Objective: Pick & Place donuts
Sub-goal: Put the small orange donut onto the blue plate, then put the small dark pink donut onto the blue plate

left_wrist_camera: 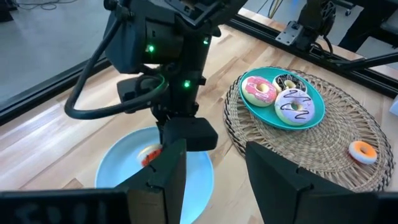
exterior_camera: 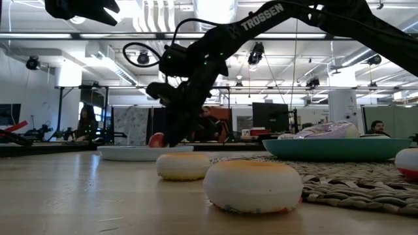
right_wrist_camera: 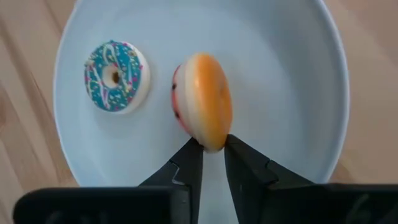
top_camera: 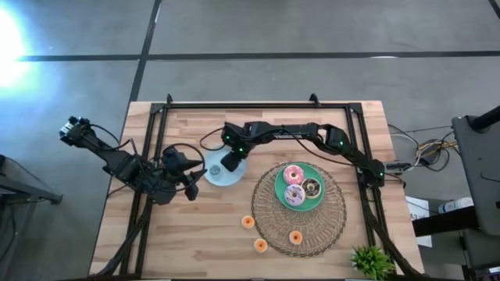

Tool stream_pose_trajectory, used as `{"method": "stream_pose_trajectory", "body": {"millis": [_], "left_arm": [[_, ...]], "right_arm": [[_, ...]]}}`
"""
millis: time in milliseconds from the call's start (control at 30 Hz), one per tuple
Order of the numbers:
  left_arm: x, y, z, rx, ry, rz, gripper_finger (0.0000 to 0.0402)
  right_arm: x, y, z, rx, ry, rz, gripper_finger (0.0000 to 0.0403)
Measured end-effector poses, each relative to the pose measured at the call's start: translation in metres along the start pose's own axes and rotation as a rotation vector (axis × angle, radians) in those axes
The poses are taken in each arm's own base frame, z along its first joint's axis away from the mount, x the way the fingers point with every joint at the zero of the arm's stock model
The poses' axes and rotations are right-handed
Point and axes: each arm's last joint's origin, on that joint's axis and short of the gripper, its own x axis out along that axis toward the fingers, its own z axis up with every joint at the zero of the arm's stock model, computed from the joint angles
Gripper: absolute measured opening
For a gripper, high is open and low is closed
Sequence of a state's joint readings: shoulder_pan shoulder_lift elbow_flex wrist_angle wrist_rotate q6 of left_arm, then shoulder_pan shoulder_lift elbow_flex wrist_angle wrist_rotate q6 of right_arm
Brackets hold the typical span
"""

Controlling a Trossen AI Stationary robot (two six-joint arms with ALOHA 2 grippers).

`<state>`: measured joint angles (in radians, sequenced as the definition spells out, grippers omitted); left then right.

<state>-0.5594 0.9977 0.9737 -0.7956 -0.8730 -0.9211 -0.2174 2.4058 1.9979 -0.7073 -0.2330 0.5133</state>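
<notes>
Donut [right_wrist_camera: 204, 102] on edge over blue plate [right_wrist_camera: 298, 93], right gripper [right_wrist_camera: 213, 149] fingertips loosely pinching its rim, teal donut [right_wrist_camera: 115, 76] at 9 o'clock. You're mid-release; next, open fully, lift clear. Left gripper [left_wrist_camera: 214, 162] open, waiting beside plate.

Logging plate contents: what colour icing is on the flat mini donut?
Teal mini donut, white drizzle and sprinkles; right wrist view.

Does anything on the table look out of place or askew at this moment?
One thing: a mini orange donut stands on edge on the round light-blue plate, between the right gripper's fingertips, while the teal mini donut beside it lies flat.
</notes>
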Motion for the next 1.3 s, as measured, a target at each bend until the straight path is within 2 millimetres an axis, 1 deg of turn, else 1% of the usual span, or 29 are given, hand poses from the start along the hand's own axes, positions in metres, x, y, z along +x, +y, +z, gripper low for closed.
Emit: {"method": "stream_pose_trajectory", "body": {"millis": [133, 300, 433, 667, 800, 867, 933, 1067, 1167, 1233, 1300], "left_arm": [[0.0, 0.001, -0.001, 0.009, 0.004, 0.007, 0.0139], [0.0, 0.002, -0.001, 0.016, 0.008, 0.011, 0.0139], [0.0, 0.002, -0.001, 0.02, 0.01, 0.015, 0.0139], [0.002, 0.003, -0.006, 0.015, 0.018, 0.026, 0.0139], [0.003, 0.004, -0.007, 0.006, 0.019, 0.029, 0.0139], [0.003, 0.004, -0.008, 0.001, 0.019, 0.03, 0.0139], [0.003, 0.004, -0.008, -0.003, 0.018, 0.031, 0.0139], [0.004, 0.004, -0.008, -0.005, 0.018, 0.033, 0.0139], [0.004, 0.004, -0.008, -0.005, 0.018, 0.033, 0.0139], [0.004, 0.004, -0.008, -0.009, 0.016, 0.03, 0.0139], [0.004, 0.004, -0.008, -0.011, 0.015, 0.03, 0.0139]], "right_arm": [[-0.004, 0.003, 0.003, -0.005, -0.02, -0.008, 0.0077], [-0.009, 0.004, 0.006, -0.006, -0.045, -0.063, 0.0089], [-0.011, -0.001, 0.005, -0.001, -0.042, -0.127, 0.0091], [-0.018, -0.005, 0.006, -0.056, -0.067, -0.231, 0.0087], [-0.028, -0.001, 0.007, -0.129, -0.075, -0.232, 0.0086], [-0.038, 0.003, 0.007, -0.196, -0.074, -0.23, 0.0086], [-0.051, 0.011, 0.003, -0.293, -0.067, -0.228, 0.0086], [-0.082, 0.039, -0.013, -0.547, -0.066, -0.196, 0.0086], [-0.1, 0.055, -0.034, -0.678, -0.076, -0.167, 0.0086], [-0.105, 0.055, -0.053, -0.705, -0.072, -0.157, 0.0086], [-0.111, 0.052, -0.076, -0.695, -0.074, -0.144, 0.0086]]}}
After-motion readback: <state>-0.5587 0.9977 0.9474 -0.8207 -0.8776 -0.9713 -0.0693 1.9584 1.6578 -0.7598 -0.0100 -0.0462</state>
